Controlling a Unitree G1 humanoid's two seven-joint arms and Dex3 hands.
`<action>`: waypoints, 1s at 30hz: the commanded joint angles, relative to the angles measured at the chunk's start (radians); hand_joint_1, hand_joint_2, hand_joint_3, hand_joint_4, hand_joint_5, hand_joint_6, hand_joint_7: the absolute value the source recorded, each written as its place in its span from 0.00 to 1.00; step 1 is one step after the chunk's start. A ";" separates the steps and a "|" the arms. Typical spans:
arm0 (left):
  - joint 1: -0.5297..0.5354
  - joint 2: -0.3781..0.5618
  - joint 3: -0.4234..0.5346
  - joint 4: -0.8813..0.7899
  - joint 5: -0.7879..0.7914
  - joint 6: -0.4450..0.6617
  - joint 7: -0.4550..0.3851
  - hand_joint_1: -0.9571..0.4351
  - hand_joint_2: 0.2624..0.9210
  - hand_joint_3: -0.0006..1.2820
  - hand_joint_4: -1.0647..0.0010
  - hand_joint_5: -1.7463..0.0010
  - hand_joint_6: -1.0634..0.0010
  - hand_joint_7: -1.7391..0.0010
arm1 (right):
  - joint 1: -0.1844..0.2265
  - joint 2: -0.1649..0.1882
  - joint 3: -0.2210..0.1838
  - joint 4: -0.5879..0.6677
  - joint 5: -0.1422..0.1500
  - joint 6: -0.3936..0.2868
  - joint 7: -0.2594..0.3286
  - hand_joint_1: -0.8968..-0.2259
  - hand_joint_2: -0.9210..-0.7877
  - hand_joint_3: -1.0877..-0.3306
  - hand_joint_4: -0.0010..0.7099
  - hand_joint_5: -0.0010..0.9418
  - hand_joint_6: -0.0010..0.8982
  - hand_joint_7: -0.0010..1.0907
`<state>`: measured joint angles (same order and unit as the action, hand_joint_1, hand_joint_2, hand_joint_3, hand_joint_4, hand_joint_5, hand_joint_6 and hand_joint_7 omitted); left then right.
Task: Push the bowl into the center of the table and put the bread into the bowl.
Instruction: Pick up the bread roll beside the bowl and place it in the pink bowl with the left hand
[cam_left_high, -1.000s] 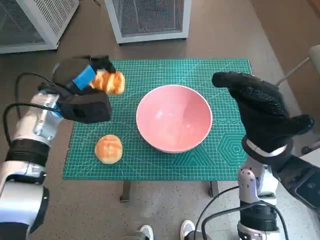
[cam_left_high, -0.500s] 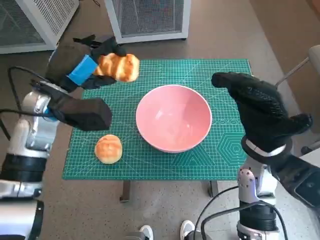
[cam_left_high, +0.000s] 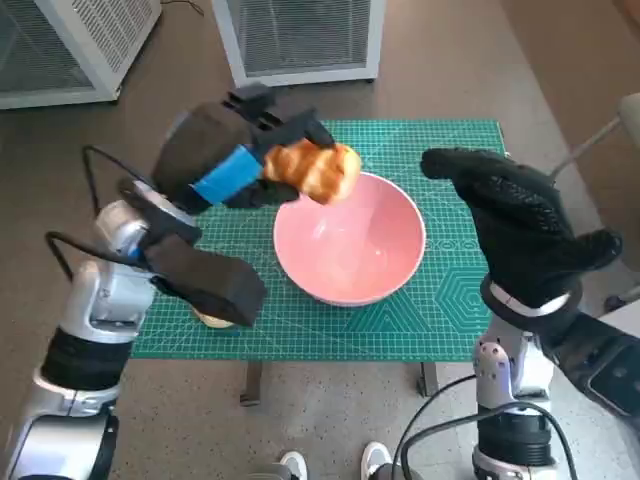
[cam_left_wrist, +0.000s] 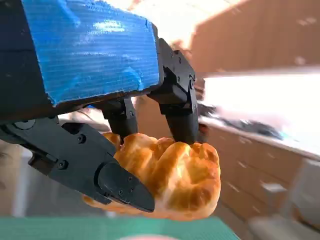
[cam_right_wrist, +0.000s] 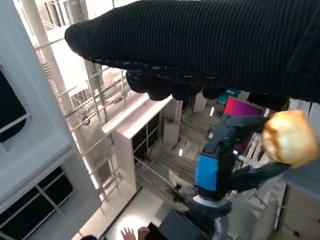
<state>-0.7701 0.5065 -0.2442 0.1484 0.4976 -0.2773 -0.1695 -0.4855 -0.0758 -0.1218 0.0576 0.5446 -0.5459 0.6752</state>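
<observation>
Left hand (cam_left_high: 232, 158): I see it lifted clear of the green mat (cam_left_high: 440, 300), fingers (cam_left_wrist: 117, 182) clamped around a golden bread roll (cam_left_high: 315, 170), which hangs over the far-left rim of the pink bowl (cam_left_high: 350, 250). Bowl: sits near the middle of the mat. Second roll (cam_left_high: 212, 319): lies on the mat, mostly hidden under the black block at my left wrist. Right hand (cam_left_high: 520, 225): raised just right of the bowl, fingers extended, holding nothing.
</observation>
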 joint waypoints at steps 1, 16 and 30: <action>-0.028 -0.024 -0.034 0.057 0.024 -0.030 -0.014 0.69 1.00 0.04 0.34 0.36 0.39 0.32 | 0.029 0.004 0.005 -0.016 -0.019 0.008 -0.021 0.71 0.00 0.87 0.34 0.00 0.17 0.34; -0.055 -0.043 -0.082 0.175 -0.035 0.009 -0.254 0.58 0.81 0.05 0.74 0.83 0.78 0.76 | 0.064 -0.007 0.004 -0.066 -0.037 0.017 -0.062 0.71 0.00 0.85 0.34 0.00 0.16 0.37; -0.037 -0.022 -0.082 0.136 0.017 0.039 -0.290 0.39 0.79 0.01 0.87 1.00 0.86 0.93 | 0.063 -0.001 0.012 -0.065 -0.050 0.023 -0.081 0.70 0.00 0.87 0.34 0.00 0.14 0.40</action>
<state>-0.8081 0.4695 -0.3243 0.3019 0.5128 -0.2319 -0.4426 -0.4432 -0.0768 -0.1125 -0.0060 0.5056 -0.5349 0.6050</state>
